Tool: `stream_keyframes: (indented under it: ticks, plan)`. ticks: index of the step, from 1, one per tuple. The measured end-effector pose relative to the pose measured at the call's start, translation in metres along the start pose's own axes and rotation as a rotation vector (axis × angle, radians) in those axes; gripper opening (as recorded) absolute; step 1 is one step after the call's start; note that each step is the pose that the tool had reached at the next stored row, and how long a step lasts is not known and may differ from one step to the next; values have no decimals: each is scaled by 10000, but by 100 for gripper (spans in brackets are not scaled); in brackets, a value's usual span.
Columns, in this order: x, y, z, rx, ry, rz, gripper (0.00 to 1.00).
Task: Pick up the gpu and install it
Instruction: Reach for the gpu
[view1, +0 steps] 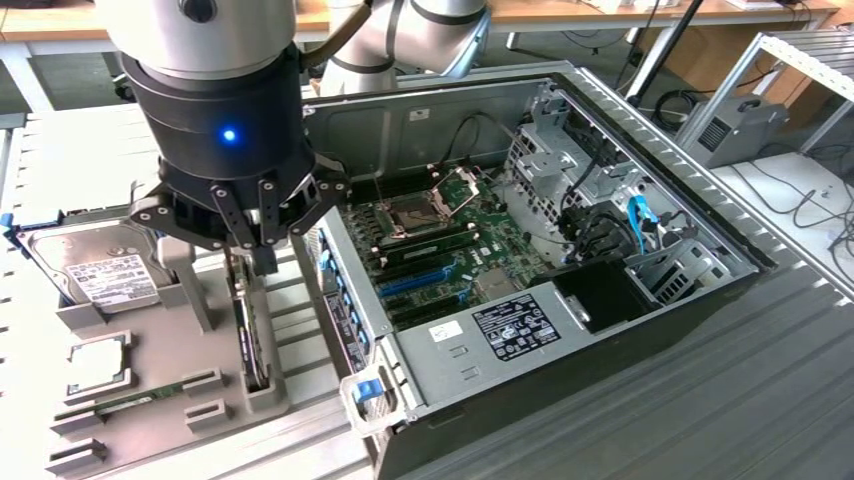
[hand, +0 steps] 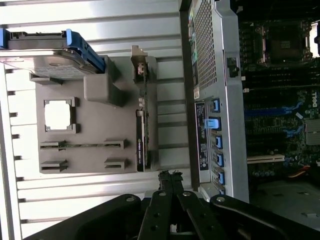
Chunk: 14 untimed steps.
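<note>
The gpu (view1: 247, 335) stands on its long edge in a slot of the grey parts holder (view1: 167, 330), to the exterior view's left of the open computer case (view1: 694, 210). In the wrist view the gpu (hand: 141, 135) appears as a thin dark card with its silver bracket at one end. My gripper (view1: 263, 262) hangs well above the card and off to its side, shut with nothing between its fingers. Seen from the wrist, the gripper (hand: 168, 176) has its fingertips pressed together, a little off the card's line.
The holder (hand: 90, 130) also carries a hard drive (view1: 100, 265), a processor (view1: 100, 360) and a memory stick (view1: 134, 402). The motherboard's blue expansion slots (view1: 420, 282) lie inside the case, near its wall. Metal shelving (view1: 801, 60) stands at the exterior view's right.
</note>
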<state>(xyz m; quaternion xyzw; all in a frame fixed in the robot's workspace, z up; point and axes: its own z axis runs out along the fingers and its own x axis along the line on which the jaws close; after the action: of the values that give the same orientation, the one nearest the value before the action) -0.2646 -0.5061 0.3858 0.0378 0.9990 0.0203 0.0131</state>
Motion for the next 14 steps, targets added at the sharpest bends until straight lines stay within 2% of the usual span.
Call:
stream_keyframes:
  ticks: [14]
  plan:
    - [-4, -56, 1, 4, -1, 0, 11]
